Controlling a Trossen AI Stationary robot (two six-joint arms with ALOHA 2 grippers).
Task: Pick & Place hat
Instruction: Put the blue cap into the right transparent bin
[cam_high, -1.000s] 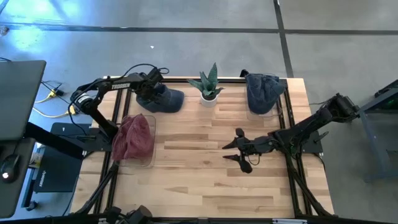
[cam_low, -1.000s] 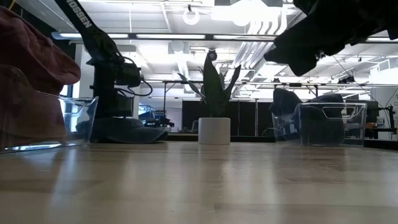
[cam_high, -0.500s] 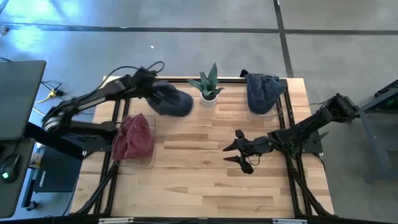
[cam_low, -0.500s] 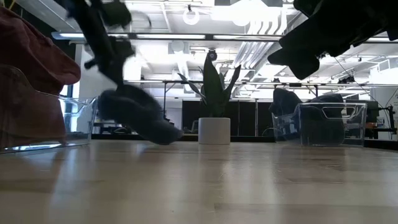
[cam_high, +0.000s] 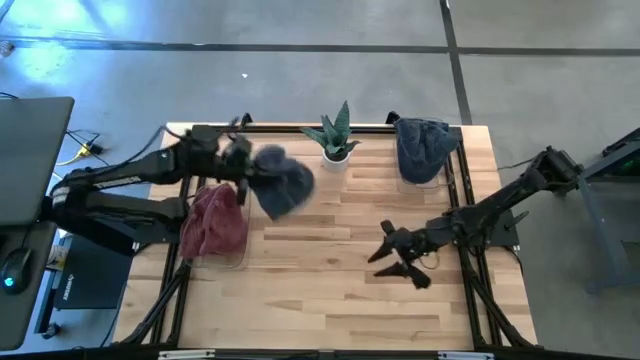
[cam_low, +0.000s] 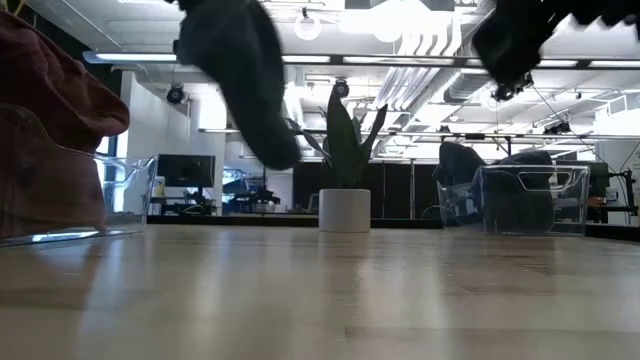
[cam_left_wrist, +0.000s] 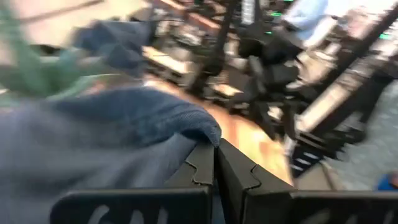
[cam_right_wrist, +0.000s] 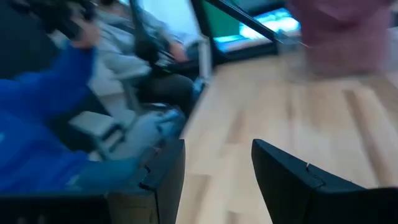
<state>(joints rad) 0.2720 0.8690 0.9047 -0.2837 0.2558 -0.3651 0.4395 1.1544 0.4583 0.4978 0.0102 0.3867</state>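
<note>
A dark blue hat (cam_high: 282, 180) hangs in the air at my left gripper (cam_high: 243, 165), over the table's left half between the plant pot and the left bin; the low view shows the hat (cam_low: 245, 75) well above the tabletop. The left gripper (cam_left_wrist: 215, 163) is shut on it. A red hat (cam_high: 214, 220) lies in a clear bin at the left edge, and another blue hat (cam_high: 421, 147) sits in a clear bin at the far right corner. My right gripper (cam_high: 400, 258) hovers open over the table's right half, touching nothing. My left gripper pinches a fold at the blue hat's edge (cam_left_wrist: 202, 132) between its two shut fingers, coming level from the table's left. The hat is lifted clear of the table and hangs down and to the right of the fingers.
A small white pot with a spiky green plant (cam_high: 337, 140) stands at the far edge's middle, close to the carried hat. Black frame rails run along both table sides. Bare wood lies in the table's middle and near half (cam_high: 320, 290).
My left gripper has lifted the blue hat off the far-left part of the table, carried it up and toward the near edge and middle, and turned toward the right. The hat went from resting on the wood to hanging clear. My right gripper shifted slightly toward the near edge.
</note>
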